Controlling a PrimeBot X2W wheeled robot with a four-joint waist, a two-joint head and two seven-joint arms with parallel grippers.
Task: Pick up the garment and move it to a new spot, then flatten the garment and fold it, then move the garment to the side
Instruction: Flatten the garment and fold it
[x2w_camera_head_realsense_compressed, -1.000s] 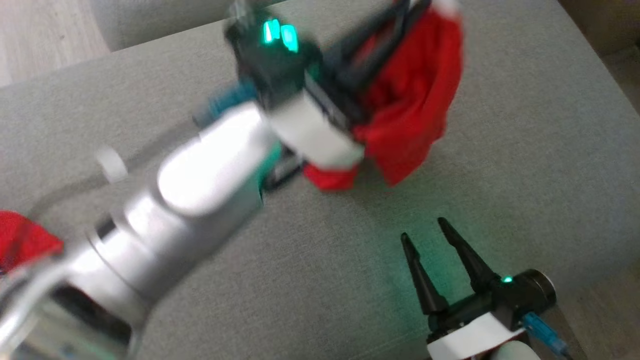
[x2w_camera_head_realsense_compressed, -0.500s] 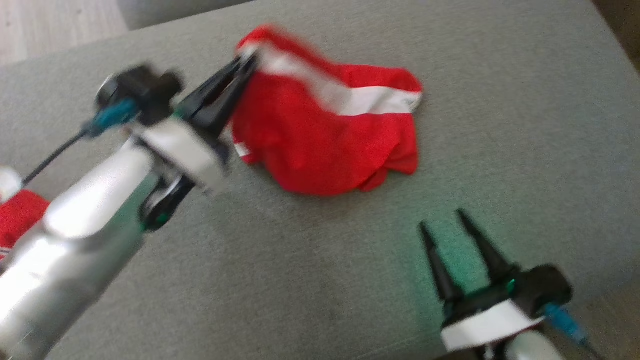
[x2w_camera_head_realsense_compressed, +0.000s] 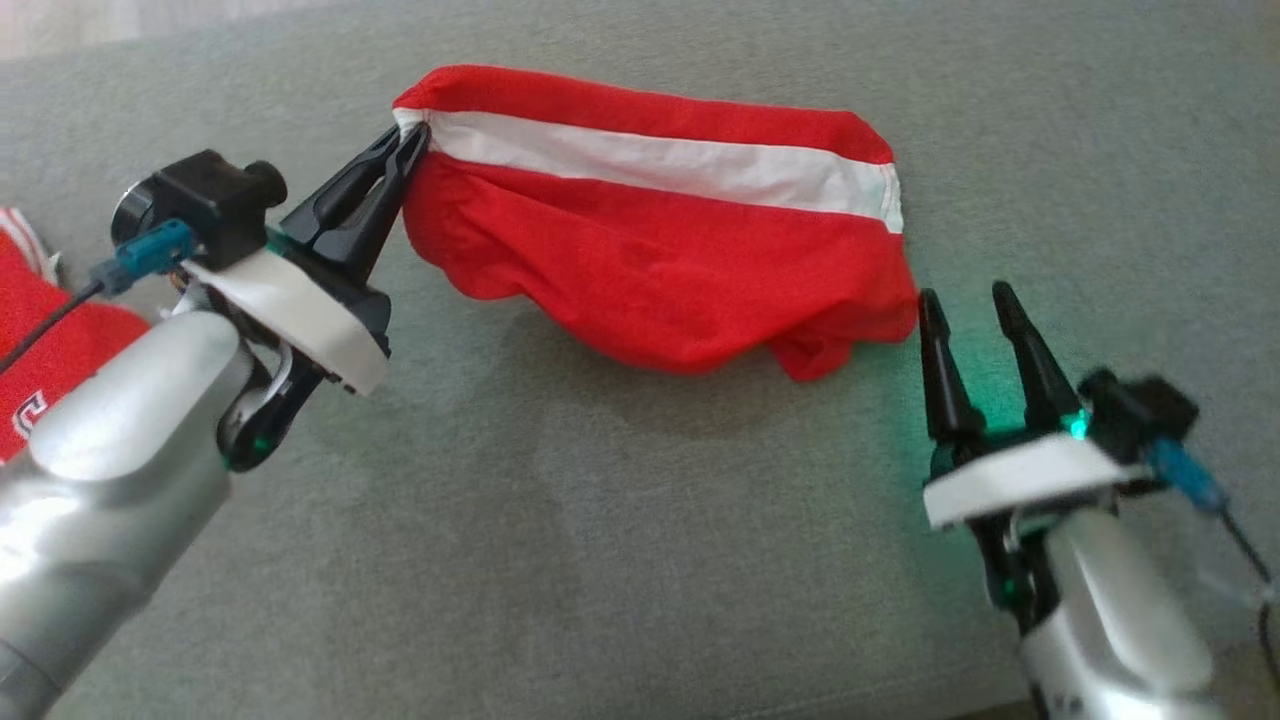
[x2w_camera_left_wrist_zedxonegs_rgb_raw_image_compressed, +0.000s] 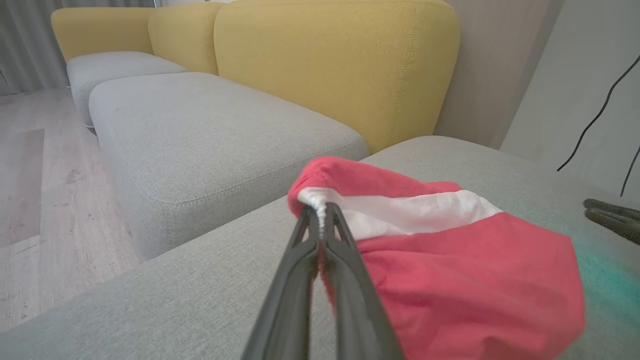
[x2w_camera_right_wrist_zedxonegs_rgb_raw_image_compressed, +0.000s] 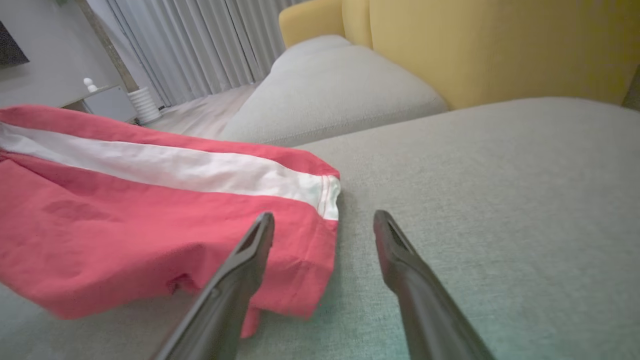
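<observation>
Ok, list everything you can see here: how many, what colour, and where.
garment: one, red with a white band, on the nearest seat cushion
second cloth: one, red with white marks, at the head view's left edge
seat cushions: three, grey, in a row
backrests: three, yellow, behind the cushions
floor: one, pale wood, beside the sofa
curtains: pale grey, far side of the room
left gripper: one, dark fingers shut on the garment's white-banded corner
right gripper: one, dark fingers open, by the garment's other end

Your silver left arm reaches forward, its dark two-fingered left gripper pinched on a corner of the red, white-striped garment. Your right gripper: fingers spread wide, empty, pointing forward.
</observation>
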